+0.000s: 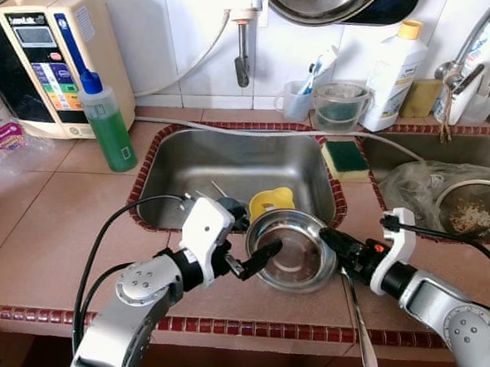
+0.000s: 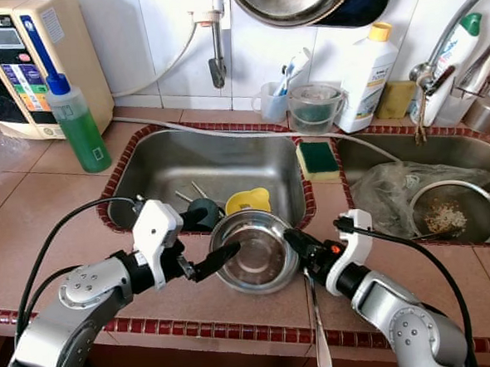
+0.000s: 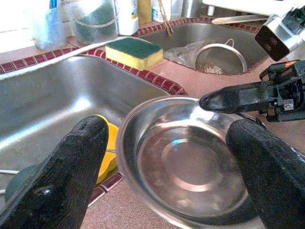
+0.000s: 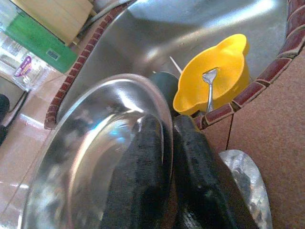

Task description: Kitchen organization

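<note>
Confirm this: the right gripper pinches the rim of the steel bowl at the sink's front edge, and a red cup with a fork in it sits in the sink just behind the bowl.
One thing is wrong: the cup is yellow, not red, as the right wrist view shows. The rest holds: the right gripper pinches the rim of the steel bowl at the front edge of the sink, and a fork stands in the cup behind it.

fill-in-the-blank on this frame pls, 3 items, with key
1. The right gripper has its jaws pinched on the rim of the steel ____.
2. The left gripper jaws are ____, one finger over the bowl.
3. In the sink, the fork lies in a ____ cup.

Missing words: bowl; open; yellow
</note>
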Robot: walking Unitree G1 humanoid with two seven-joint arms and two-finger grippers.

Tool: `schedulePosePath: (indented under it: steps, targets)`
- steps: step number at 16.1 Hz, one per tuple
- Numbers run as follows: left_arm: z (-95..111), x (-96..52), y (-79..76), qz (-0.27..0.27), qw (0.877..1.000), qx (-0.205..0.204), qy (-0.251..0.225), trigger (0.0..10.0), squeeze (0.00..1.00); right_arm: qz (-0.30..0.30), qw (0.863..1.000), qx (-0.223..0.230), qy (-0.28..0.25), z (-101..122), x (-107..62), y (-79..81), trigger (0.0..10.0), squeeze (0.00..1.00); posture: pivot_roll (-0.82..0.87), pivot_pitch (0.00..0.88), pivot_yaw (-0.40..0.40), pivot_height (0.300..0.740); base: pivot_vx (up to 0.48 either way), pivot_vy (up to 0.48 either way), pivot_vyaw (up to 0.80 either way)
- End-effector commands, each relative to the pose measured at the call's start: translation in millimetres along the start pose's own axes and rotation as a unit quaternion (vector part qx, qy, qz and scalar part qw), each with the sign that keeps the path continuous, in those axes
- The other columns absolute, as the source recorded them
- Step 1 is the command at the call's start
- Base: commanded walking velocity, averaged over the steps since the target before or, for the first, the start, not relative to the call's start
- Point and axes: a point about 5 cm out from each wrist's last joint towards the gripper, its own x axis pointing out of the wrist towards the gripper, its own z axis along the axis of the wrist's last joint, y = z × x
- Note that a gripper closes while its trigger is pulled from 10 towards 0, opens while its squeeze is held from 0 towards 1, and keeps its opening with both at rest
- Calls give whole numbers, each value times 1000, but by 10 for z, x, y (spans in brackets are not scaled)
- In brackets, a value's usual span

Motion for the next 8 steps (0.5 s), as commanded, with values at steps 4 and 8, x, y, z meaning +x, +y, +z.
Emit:
schedulePosePath:
  steps: [4,8]
  targets:
    - [34,-14,-6,-1,1000,5,-5,10000,0,-13,1000,8,-3,-4,-60,-45,0,0,-136,43,-13,740,0,0,0]
    - [27,-23,-8,-3,1000,4,-3,10000,0,9,999,28,-26,30,-60,9,0,0,-136,45,-8,740,0,0,0]
